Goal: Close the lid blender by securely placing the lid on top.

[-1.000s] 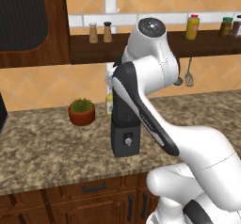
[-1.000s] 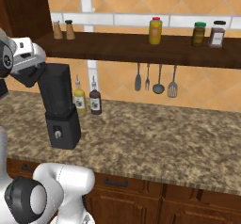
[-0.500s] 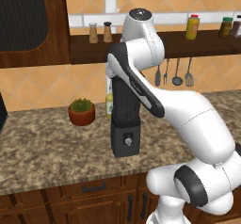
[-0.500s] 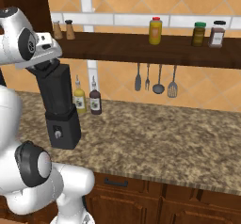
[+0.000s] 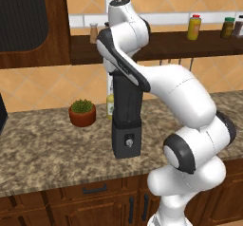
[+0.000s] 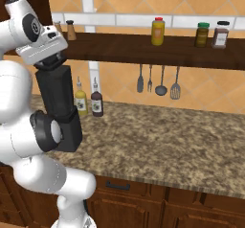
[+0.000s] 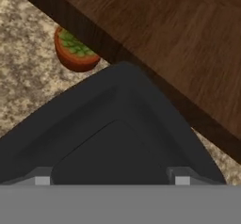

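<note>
On the speckled brown granite countertop [image 5: 42,149] stands the tall black blender with its dark tapered jar and dark grey boxy base [image 5: 126,120], a small round knob on the base front. Directly above the jar's mouth sits the white arm's pincer [image 6: 52,64], pressed close to the top of the jar in the right base view. From the hand camera, the flat black squarish lid with rounded corners [image 7: 115,148] lies just under the hand, one corner pointing away, and the two grey fingertips [image 7: 41,178] show at its near edge, one on each side. Whether the pincer is clamped on the lid or merely resting around it cannot be told, and it is also unclear whether the lid is fully seated on the jar.

Left of the blender, apart from it, sits a terracotta pot with a small green plant [image 5: 82,113]. Just behind the blender stand a yellowish bottle [image 6: 80,102] and a dark brown bottle [image 6: 96,102], side by side. Above runs a dark wooden shelf [image 6: 143,47] carrying a yellow jar [image 6: 158,30].
</note>
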